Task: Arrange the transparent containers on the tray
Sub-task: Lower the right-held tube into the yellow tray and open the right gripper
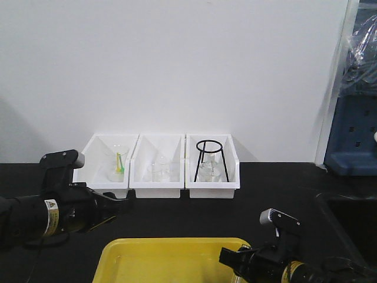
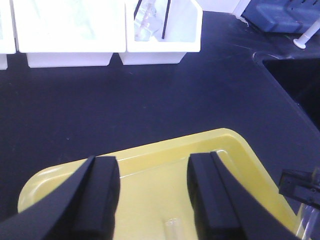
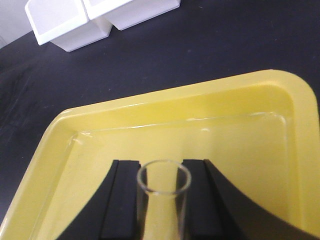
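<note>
Laboratory. Black benchtop (image 1: 177, 218). At 12 o'clock, three white bins (image 1: 158, 190) hold a glass beaker (image 1: 159, 171) and a black ring tripod (image 1: 210, 158). Sink recess (image 1: 353, 224) at 3 o'clock. Glass test tube (image 3: 164, 200) at 6 o'clock.

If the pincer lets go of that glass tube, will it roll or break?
Probably rolls: the test tube looks round and smooth. It is thin glass, so likely fragile. The raised rim of the yellow tray should stop it.
</note>
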Tool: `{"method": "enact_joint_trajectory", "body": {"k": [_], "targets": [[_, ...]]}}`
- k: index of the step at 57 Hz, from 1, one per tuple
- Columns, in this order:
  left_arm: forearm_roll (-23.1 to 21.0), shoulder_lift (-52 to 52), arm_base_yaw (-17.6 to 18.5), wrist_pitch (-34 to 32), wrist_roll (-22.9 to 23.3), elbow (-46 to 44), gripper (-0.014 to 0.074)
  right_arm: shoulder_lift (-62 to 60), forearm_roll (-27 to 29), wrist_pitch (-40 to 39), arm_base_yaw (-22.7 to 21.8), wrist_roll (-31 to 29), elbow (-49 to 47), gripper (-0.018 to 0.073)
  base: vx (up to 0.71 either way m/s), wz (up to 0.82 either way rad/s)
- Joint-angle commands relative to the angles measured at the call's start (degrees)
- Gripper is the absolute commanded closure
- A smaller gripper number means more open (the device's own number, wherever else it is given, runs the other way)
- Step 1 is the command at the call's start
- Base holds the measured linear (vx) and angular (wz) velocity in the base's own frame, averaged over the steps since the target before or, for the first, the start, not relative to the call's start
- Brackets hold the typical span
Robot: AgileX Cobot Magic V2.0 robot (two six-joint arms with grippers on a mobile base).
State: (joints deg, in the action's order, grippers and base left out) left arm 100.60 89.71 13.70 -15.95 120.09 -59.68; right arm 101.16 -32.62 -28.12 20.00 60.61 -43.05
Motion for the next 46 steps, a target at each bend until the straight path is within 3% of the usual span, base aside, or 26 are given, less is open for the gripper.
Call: {"method": "enact_joint_trajectory", "body": {"k": [1, 29, 37, 46], "targets": [[4.28, -2.68, -0.09, 0.37, -0.21, -1.29, 0.0155, -0.84, -0.41, -5.11, 0.02, -0.4, -1.5, 0.0571, 0.0, 0.0], [4.28, -2.68, -0.09, 0.43, -0.21, -1.29, 0.0155, 10.32, 3.03, -18.94, 0.02, -0.88, -1.5, 0.0551, 0.0, 0.0], [4.28, -2.68, -0.09, 0.43, -0.21, -1.29, 0.0155, 13.07, 4.53, -23.84, 0.02, -0.88, -1.5, 0.0491, 0.0, 0.0], [4.28, -2.68, -0.09, 0.43, -0.21, -1.29, 0.0155, 13.46, 7.1, -23.91, 0.02, -1.98, -1.5, 0.0358, 0.0, 0.0]]}}
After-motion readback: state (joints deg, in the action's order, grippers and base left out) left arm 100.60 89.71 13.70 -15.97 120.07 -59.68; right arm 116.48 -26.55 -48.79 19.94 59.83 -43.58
